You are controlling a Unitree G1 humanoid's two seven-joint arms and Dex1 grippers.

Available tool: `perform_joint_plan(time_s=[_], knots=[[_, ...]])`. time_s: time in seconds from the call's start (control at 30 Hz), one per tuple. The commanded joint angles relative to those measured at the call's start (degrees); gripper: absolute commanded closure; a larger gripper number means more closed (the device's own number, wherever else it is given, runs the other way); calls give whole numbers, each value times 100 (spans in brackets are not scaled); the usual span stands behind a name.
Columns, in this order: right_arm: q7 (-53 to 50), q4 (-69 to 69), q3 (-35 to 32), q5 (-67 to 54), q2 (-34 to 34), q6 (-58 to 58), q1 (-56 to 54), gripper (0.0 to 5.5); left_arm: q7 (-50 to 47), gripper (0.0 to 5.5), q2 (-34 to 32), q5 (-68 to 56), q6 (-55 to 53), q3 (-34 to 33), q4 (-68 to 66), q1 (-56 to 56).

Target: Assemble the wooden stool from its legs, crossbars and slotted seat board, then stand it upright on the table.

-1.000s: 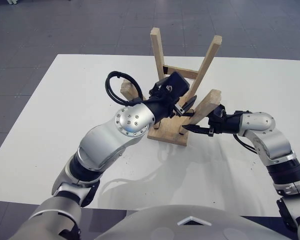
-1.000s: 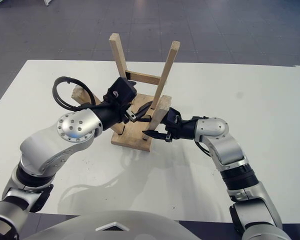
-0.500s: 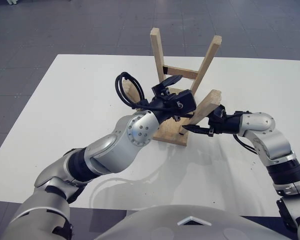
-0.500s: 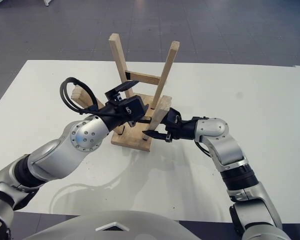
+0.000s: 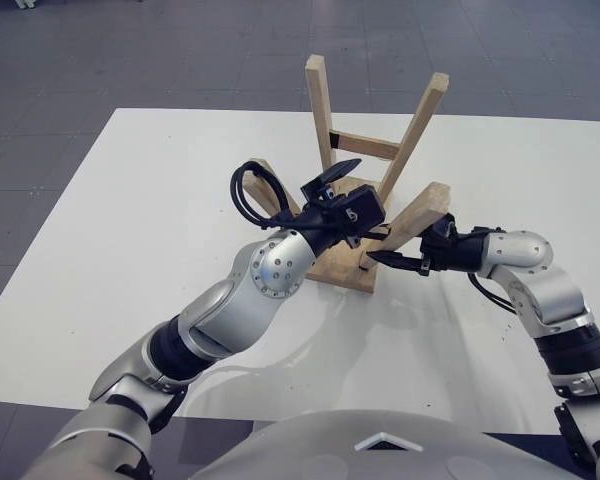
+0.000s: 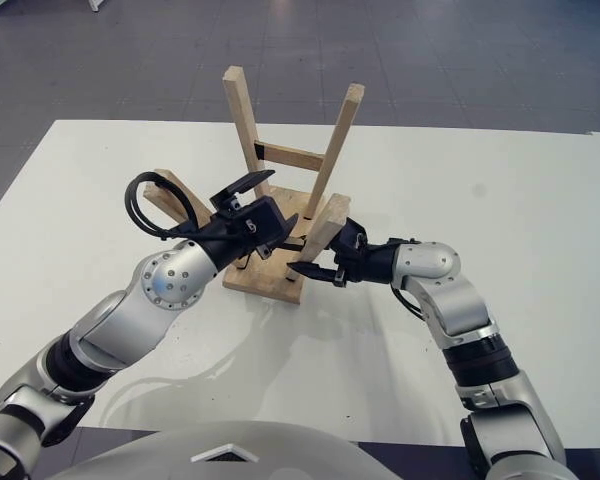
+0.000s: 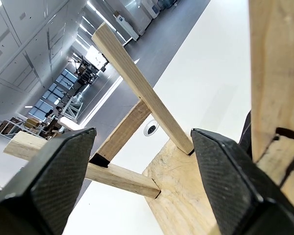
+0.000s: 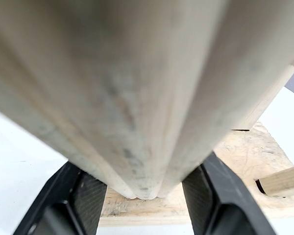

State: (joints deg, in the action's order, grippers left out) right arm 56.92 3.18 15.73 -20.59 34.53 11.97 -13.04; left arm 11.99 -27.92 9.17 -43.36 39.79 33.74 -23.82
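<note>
Stool (image 5: 370, 150) sits upside down mid-worktop (image 5: 160, 200), seat board (image 5: 332, 270) flat, legs up. At 3 o'clock, right gripper (image 5: 392, 260) jaws seemingly clamp near-right leg (image 5: 425, 200), likely seating it. Left gripper (image 5: 352, 205) jaws gape, holding nothing, above the seat.

stool (image 5: 412, 215): bare pale wood all over, unvarnished, matt. seat board (image 6: 265, 278) has a coarse flecked grain and looks rough. legs (image 5: 321, 110) and crossbar (image 5: 365, 146) are planed smoother, straight grain. the leg (image 8: 137, 88) in the right tool (image 5: 390, 262) is smooth with faint grey streaks. bench (image 5: 130, 200): white, smooth, slight sheen with soft reflections. both tools look like matt black plastic. left tool (image 7: 142, 166) finger pads (image 7: 54, 181) carry a fine knurled, rubbery-looking texture. forearm shells (image 5: 265, 290): silver metal look, semi-gloss, visible screw heads. cable loop (image 6: 132, 205): black smooth jacket. floor (image 5: 130, 50): grey tiles, dull sheen.
</note>
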Motion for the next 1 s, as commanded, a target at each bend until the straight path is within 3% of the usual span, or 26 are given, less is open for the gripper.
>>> perform_joint_plan(time_s=[0.03,0.17,0.3,0.4,0.53,0.63,0.73,0.87,1.0], knots=[[132,-519,264,387,335,468,736,345,468,188,-261,106,-402,296,-590,565],[134,-539,337,424,281,443,676,345,385,188,99,176,-451,-184,-289,195],[90,-500,362,444,262,435,719,345,-212,188,713,527,-201,-1208,-99,-532],[97,-511,376,459,265,413,721,345,-314,188,893,666,-98,-1394,-50,-546],[145,-560,375,470,288,411,639,345,218,188,777,689,-298,-676,192,-112],[160,-562,377,469,302,433,614,345,1791,188,-589,810,-1090,871,91,56],[149,-537,388,460,291,476,586,345,2367,188,-1233,1002,-1479,1320,12,62],[222,-406,494,485,380,512,619,345,1995,188,-621,985,-1358,725,45,48],[247,-488,765,862,502,306,565,345,1360,188,715,665,-1268,-683,-9,-362]])
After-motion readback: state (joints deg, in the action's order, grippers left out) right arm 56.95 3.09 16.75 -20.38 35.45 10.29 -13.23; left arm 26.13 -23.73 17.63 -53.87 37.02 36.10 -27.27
